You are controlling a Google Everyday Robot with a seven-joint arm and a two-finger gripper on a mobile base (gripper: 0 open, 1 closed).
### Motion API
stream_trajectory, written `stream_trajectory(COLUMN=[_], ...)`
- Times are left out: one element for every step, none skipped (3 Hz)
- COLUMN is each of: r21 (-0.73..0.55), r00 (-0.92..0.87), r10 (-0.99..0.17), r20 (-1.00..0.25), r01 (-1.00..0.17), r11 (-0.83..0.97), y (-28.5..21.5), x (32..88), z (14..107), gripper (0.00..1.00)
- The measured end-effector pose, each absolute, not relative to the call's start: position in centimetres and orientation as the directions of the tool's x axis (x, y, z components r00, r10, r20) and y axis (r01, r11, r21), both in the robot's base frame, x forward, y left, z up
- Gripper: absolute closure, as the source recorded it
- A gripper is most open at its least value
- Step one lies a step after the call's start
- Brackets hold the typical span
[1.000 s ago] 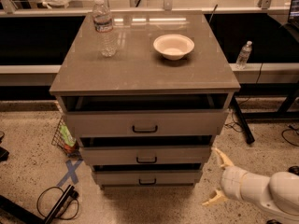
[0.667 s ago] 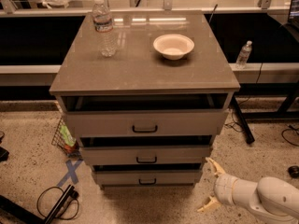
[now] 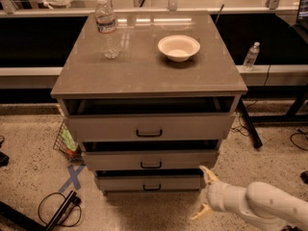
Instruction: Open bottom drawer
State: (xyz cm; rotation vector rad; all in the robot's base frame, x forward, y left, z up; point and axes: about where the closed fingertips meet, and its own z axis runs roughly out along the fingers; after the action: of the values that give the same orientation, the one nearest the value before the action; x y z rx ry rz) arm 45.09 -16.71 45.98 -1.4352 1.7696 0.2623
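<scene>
Cream jaws spread beside flat grey-beige bottom drawer (image 3: 126, 183)

1. Starting up on the counter (image 3: 144, 66): smooth grey-brown top, laminate by the look, soft sheen with mirrored lights near the back edge.
2. Over to the water bottle (image 3: 108, 30): clear glossy plastic, white cap.
3. Next, the bowl (image 3: 178, 47): cream, matt, paper or ceramic, hard to tell.
4. Down to the bottom drawer (image 3: 149, 183): flat matt grey-beige front, dull black handle (image 3: 152, 187).
5. And the tool (image 3: 202, 194), low beside that drawer's right end, fingers spread: cream tips on a smooth white plastic-looking shell.
6. Under it all, the floor (image 3: 29, 177): speckled, stone-like.
</scene>
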Motion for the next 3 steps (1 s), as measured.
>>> stream_trajectory(r21=[-0.286, -0.263, -0.234], r00=[-0.025, -0.028, -0.041], r10=[-0.758, -0.785, -0.783], r20=[-0.652, -0.619, -0.621], r01=[-0.918, -0.934, -0.943], r11=[0.276, 0.241, 0.235], y=[-12.0, -9.2, -7.4], x=[46.5, 48.0, 49.7], z=[38.6, 33.0, 28.6], gripper=[0.0, 0.0, 0.0])
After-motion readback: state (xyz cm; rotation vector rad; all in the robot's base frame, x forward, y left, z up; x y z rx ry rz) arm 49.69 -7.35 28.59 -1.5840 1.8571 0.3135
